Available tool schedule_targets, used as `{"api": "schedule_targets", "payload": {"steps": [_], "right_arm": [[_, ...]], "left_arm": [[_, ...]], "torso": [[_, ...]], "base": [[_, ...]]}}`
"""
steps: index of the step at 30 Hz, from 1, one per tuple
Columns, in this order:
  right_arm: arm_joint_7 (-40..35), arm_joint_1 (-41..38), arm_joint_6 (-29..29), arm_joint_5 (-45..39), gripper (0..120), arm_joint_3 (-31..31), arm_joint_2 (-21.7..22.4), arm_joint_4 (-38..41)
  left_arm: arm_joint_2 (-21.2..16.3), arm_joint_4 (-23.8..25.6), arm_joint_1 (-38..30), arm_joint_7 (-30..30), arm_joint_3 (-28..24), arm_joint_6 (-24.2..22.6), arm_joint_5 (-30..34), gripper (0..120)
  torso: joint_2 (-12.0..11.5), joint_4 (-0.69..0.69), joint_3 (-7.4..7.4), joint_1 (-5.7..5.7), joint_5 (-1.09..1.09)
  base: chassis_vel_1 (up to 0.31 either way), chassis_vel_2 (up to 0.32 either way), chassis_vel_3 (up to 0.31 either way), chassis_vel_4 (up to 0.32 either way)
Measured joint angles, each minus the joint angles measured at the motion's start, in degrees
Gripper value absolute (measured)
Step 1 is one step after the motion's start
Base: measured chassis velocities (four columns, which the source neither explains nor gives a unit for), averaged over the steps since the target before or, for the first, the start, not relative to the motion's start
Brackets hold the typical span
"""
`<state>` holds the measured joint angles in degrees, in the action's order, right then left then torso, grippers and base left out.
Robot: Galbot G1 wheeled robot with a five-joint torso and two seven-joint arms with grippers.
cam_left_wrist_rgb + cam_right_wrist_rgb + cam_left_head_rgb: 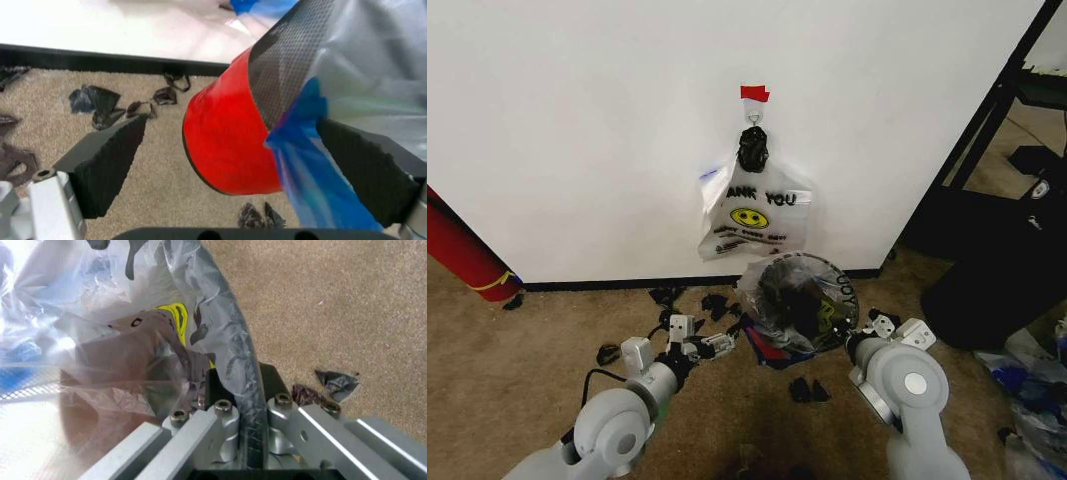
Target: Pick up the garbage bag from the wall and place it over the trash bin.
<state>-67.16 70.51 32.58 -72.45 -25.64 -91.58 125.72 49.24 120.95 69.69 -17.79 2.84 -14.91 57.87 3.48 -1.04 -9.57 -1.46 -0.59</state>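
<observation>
Over the trash bin (802, 310), near the wall (577, 120), the clear, crinkly garbage bag (812, 280) drapes loosely; it could slip off if the right grip slackens. Right gripper (243, 412) pinches film against the rim; left gripper (227, 165) stands spread around the bag's blue edge.

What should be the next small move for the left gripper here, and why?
Probably the left gripper should close on the garbage bag. Its fingers stand open beside the red base of the trash bin, with a blue fold of the bag hanging loose between them. The right gripper is clamped on the bin's rim with the bag over it, so that side looks held.
</observation>
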Motion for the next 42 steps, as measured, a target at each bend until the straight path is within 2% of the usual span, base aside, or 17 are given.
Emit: {"api": "schedule_targets", "payload": {"steps": [14,31,36,42], "right_arm": [[0.50,-0.45,0.22,1.90,0,1.60,-0.56,-0.82],[0.76,-0.98,0.24,2.81,0,1.79,-0.60,-1.92],[1.09,-0.96,0.23,2.91,0,1.52,-0.60,-2.36],[1.26,-2.34,0.09,2.75,0,1.19,-0.47,-4.02]], "left_arm": [[2.17,-5.49,-2.54,-0.17,-3.39,-0.03,-2.35,100],[2.28,-7.56,-1.69,0.38,-6.93,0.03,-5.27,100],[1.85,-6.90,-1.01,0.36,-5.85,0.08,-5.49,100],[-0.71,-3.20,2.96,0.47,-0.44,0.99,-9.58,100]], "torso": [[0.00,0.00,0.00,-0.01,0.00],[-0.01,0.01,0.00,-0.01,0.01],[-0.01,0.00,0.00,0.00,0.01],[-0.01,0.01,0.00,-0.01,0.02]], "base": [[0.000,0.000,0.000,0.000],[0.000,0.000,0.000,0.000],[0.000,0.000,0.000,0.000],[0.000,0.000,0.000,0.000]]}}
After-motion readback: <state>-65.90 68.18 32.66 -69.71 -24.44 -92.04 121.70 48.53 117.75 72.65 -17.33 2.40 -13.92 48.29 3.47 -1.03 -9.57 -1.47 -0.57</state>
